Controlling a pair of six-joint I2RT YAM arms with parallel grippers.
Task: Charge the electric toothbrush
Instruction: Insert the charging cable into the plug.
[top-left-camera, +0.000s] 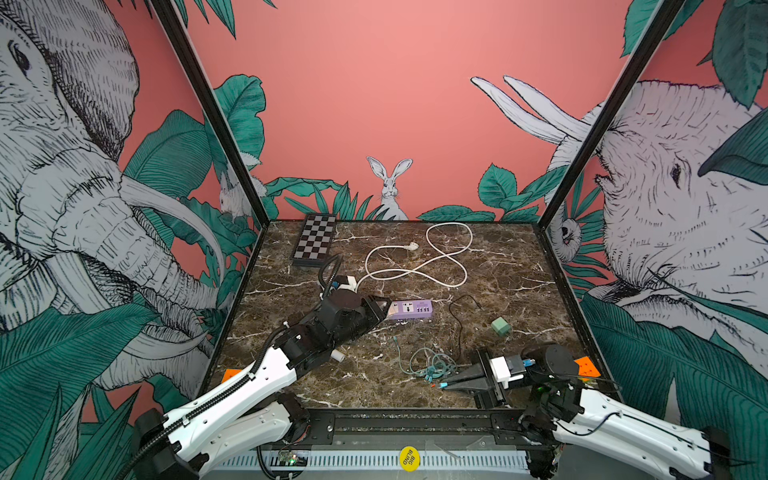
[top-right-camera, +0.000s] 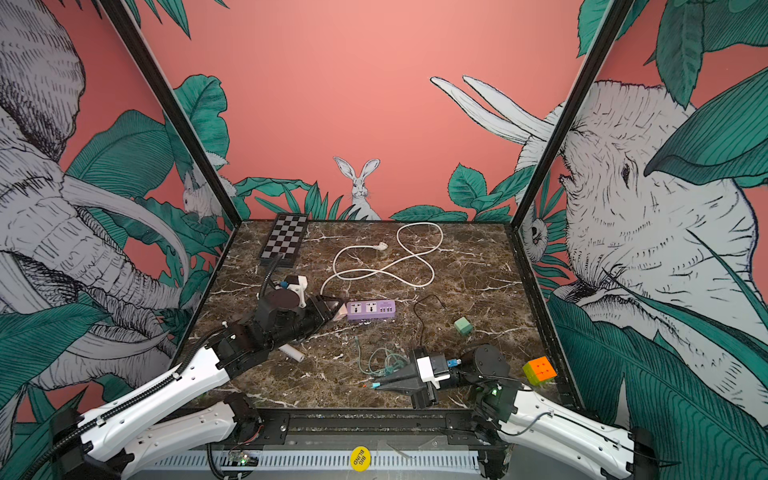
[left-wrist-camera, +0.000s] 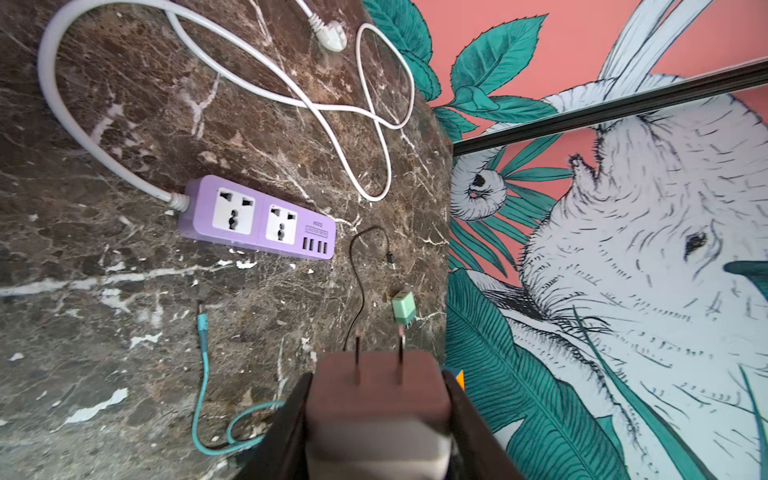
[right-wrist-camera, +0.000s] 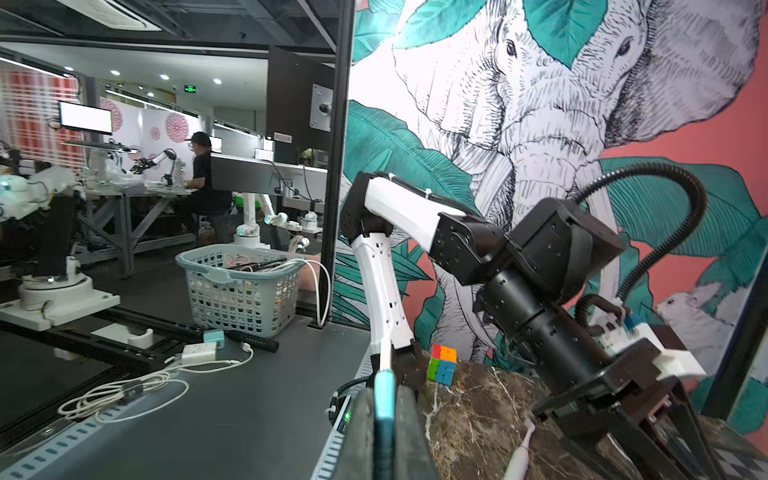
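The white electric toothbrush (top-left-camera: 337, 355) (top-right-camera: 291, 353) lies on the marble table, partly hidden under my left arm; its brush end shows in the right wrist view (right-wrist-camera: 521, 451). My left gripper (top-left-camera: 384, 309) (left-wrist-camera: 378, 376) is shut on a white two-prong charger adapter (left-wrist-camera: 378, 399), prongs pointing forward, just left of the purple power strip (top-left-camera: 409, 309) (left-wrist-camera: 257, 218). High above the table near the front edge, my right gripper (top-left-camera: 446, 384) (right-wrist-camera: 384, 399) is shut on the plug end of the teal cable (top-left-camera: 428, 363) (right-wrist-camera: 384, 388). The cable's loose coil lies on the table below those fingers.
A green cube adapter (top-left-camera: 500, 326) and a thin black cable (top-left-camera: 459, 320) lie right of the strip. The strip's white cord (top-left-camera: 436, 262) loops at the back, beside a chessboard (top-left-camera: 314, 241). A Rubik's cube (top-right-camera: 539, 370) sits at the front right corner.
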